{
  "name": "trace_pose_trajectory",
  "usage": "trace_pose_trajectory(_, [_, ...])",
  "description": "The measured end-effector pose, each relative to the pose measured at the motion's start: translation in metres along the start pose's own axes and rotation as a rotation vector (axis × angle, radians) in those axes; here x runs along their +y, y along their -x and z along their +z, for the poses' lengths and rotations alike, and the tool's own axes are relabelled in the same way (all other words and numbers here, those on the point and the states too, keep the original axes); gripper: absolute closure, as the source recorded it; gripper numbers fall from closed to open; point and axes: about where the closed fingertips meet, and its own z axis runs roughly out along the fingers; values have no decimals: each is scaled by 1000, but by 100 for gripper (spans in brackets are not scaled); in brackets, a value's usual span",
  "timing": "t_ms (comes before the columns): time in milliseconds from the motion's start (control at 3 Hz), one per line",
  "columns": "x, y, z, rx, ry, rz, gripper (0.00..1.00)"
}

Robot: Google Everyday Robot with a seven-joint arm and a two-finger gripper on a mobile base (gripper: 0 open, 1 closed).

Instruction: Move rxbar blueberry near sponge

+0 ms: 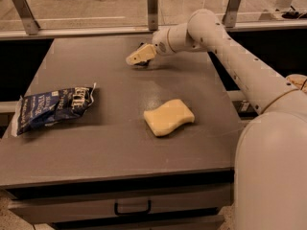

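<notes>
The pale yellow sponge point(169, 117) lies flat on the grey table point(115, 147), right of centre. My gripper point(137, 57) is at the back of the table, low over the surface, well behind the sponge. A small dark sliver of the rxbar blueberry point(143, 64) shows just under the gripper; the rest of it is hidden by the gripper. I cannot tell whether the bar is touched, but it is not held.
A large blue-and-white chip bag point(53, 107) lies on the table's left side. A metal railing with posts point(152, 8) runs along the back edge. My arm point(240, 66) reaches in from the right. A drawer handle point(132, 209) is below the front edge.
</notes>
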Motion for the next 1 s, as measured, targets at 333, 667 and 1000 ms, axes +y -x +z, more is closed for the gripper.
trace_pose_trajectory(333, [2,-3,6,18,12,5,0])
trace_pose_trajectory(667, [3,-6,11,34,29,10,0])
trace_pose_trajectory(1000, [4,-7,14,34,34,11,19])
